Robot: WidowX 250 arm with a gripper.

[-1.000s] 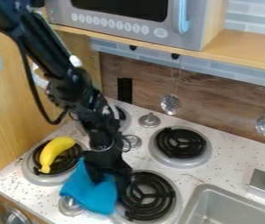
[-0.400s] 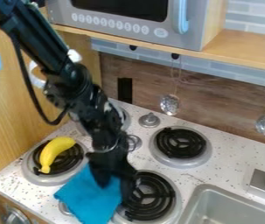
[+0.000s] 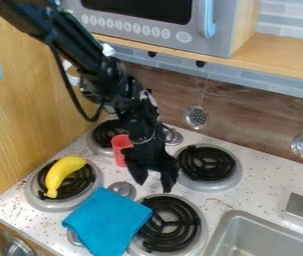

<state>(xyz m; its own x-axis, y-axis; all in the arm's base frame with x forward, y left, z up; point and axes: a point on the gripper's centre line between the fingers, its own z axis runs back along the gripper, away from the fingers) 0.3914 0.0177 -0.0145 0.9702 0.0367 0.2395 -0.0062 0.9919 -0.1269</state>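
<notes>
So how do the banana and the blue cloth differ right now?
The banana is yellow, curved and rounded, while the cloth is blue, flat and four-cornered. The banana lies on a black-coiled burner next to the wooden panel; the cloth is spread between the two front burners, partly covering a knob. Both are out of the gripper.

The cloth (image 3: 107, 220) is plain blue, the banana (image 3: 61, 173) yellow, the cup (image 3: 120, 149) red.
</notes>
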